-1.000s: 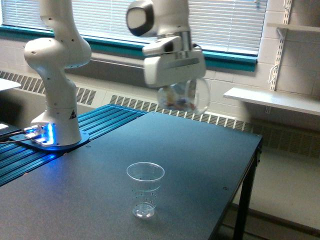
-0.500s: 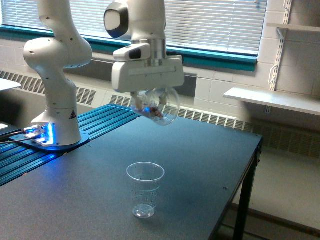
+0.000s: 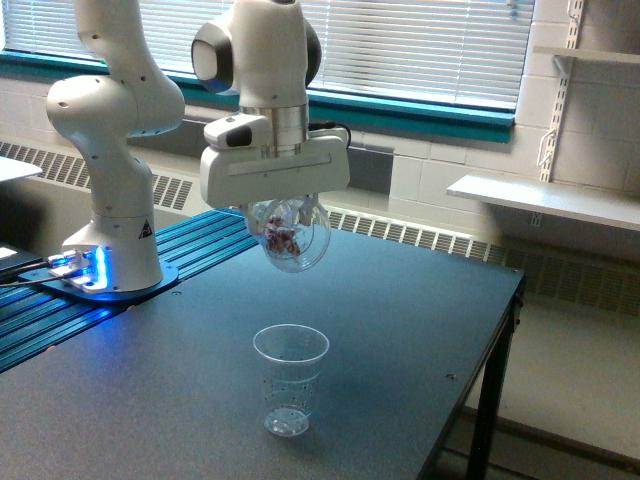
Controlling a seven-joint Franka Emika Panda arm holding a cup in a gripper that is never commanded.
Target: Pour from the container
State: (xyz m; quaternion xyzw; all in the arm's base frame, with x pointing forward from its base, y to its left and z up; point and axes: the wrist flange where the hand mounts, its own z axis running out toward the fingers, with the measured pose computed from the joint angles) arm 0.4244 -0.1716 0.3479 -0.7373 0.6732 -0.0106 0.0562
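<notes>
My gripper (image 3: 285, 215) hangs above the dark table and is shut on the container (image 3: 293, 236), a clear plastic cup. The container is tilted, its rounded side toward the camera, with small reddish bits visible inside. Its fingers are mostly hidden behind the cup and the white hand body. Below and slightly toward the exterior view's right, a second clear cup (image 3: 290, 379) with faint dots stands upright on the table, apart from the held one.
The dark table (image 3: 400, 320) ends at an edge on the exterior view's right. The arm's white base (image 3: 112, 240) stands on a blue ribbed platform (image 3: 60, 320) at the left. A white shelf (image 3: 545, 200) juts from the back wall.
The gripper with the container has swung toward the exterior view's left, ending above the standing cup. The container has tilted further. The cup on the table has not moved.
</notes>
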